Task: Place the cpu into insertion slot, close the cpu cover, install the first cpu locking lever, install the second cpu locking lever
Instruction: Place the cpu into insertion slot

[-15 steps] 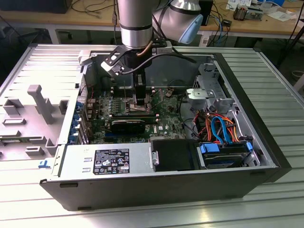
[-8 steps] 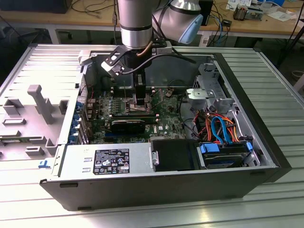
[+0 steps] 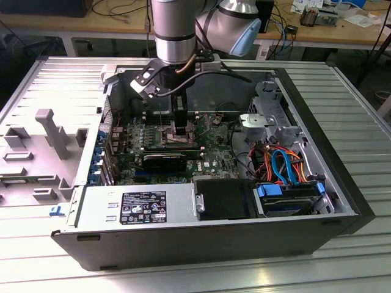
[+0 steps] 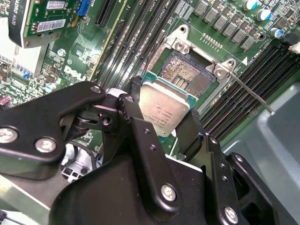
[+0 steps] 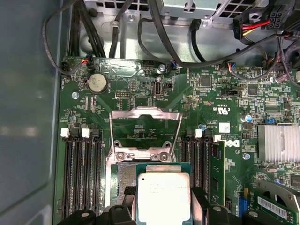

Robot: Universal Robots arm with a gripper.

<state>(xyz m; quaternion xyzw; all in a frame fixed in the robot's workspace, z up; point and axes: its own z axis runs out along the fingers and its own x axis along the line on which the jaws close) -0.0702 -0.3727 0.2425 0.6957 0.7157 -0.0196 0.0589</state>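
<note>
My gripper [image 5: 164, 208] is shut on the cpu [image 5: 164, 193], a square chip with a silver top, held by two opposite edges between black fingers [image 4: 133, 117]. In both wrist views the cpu [image 4: 165, 108] hangs just above the insertion slot [image 4: 186, 75], shifted off it, so part of the slot's pin field [image 5: 124, 180] shows beside the chip. The cpu cover [image 5: 145, 115] stands swung open past the slot. A thin locking lever [image 4: 251, 93] sticks out free beside the socket. In the exterior view the arm reaches down into the open computer case, gripper [image 3: 181, 128] over the motherboard.
Long memory slots [image 5: 82, 173] flank the socket on both sides, one holding a memory stick [image 5: 216, 164]. A finned heat sink [image 5: 279, 143], coin battery [image 5: 97, 82] and black cables [image 5: 140, 37] lie around. The case [image 3: 342, 183] walls, coloured cables [image 3: 281, 162] and power supply [image 3: 140, 204] close in the space.
</note>
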